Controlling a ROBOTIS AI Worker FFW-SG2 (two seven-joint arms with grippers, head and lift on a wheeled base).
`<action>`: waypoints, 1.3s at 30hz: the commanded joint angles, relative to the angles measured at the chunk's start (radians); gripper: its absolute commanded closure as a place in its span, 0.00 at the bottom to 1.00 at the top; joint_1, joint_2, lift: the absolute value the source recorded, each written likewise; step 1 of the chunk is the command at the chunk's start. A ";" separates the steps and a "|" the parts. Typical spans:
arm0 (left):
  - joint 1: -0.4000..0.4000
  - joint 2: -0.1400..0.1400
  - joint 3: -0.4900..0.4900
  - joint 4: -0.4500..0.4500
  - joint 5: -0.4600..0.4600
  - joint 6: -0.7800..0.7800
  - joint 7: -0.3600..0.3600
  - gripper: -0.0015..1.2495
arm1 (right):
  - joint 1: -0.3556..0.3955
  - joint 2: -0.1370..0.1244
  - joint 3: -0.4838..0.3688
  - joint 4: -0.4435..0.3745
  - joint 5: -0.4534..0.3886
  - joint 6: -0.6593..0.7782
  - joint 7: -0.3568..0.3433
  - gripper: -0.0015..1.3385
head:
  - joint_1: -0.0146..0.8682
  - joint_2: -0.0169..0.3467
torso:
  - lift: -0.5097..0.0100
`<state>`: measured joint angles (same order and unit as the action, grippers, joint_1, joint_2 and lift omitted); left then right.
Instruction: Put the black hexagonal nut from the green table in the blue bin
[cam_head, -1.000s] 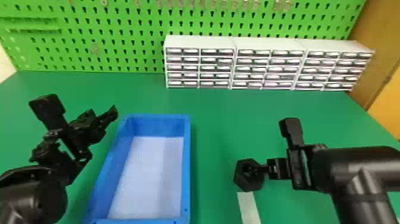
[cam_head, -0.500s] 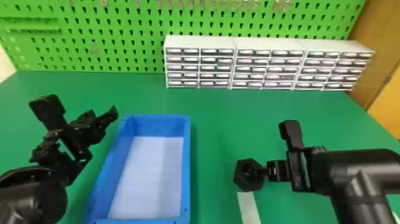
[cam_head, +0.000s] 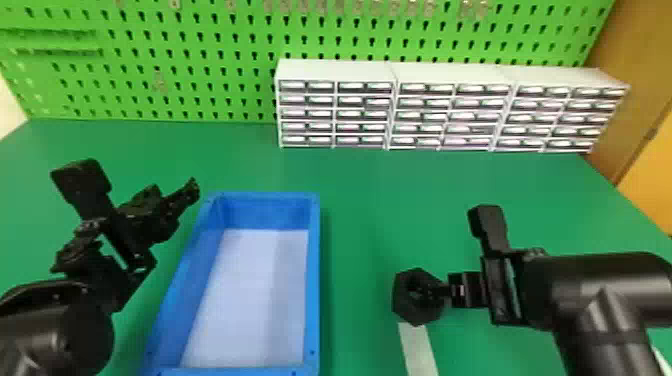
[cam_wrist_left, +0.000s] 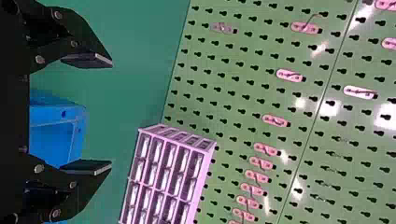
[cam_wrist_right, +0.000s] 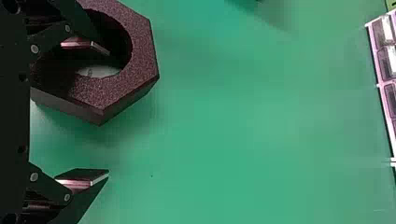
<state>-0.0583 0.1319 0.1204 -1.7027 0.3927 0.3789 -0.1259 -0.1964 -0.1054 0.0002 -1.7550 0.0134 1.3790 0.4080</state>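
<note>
Plainly, the right wrist view shows the right hand (cam_head: 442, 290) spread, one finger (cam_wrist_right: 78, 44) overlapping the nut (cam_wrist_right: 128, 86).

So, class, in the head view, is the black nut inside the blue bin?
No, the black nut is outside the blue bin, off to its right.

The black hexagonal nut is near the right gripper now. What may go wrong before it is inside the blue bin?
The right gripper is open, one finger over or in the hole of the black hexagonal nut; closing may pinch only one side of the ring, so the nut could tilt or slip. If carried too low, it might catch the raised rim of the blue bin.
</note>
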 joint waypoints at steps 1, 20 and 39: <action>0.000 0.000 0.001 0.000 0.000 0.000 0.000 0.38 | 0.000 0.001 0.001 0.002 0.002 0.000 0.000 0.27 | 0.80 0.07 | 0.79; 0.000 0.000 0.001 0.000 0.000 0.000 0.000 0.38 | 0.002 0.001 0.004 0.005 0.002 0.000 0.000 0.28 | 0.80 0.07 | 0.79; 0.000 0.000 0.001 0.002 0.000 0.000 0.000 0.38 | 0.000 0.000 0.012 0.006 0.005 0.003 0.000 0.54 | 0.80 0.07 | 0.79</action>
<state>-0.0583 0.1319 0.1212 -1.7025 0.3927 0.3789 -0.1258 -0.1963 -0.1058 0.0082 -1.7494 0.0159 1.3792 0.4081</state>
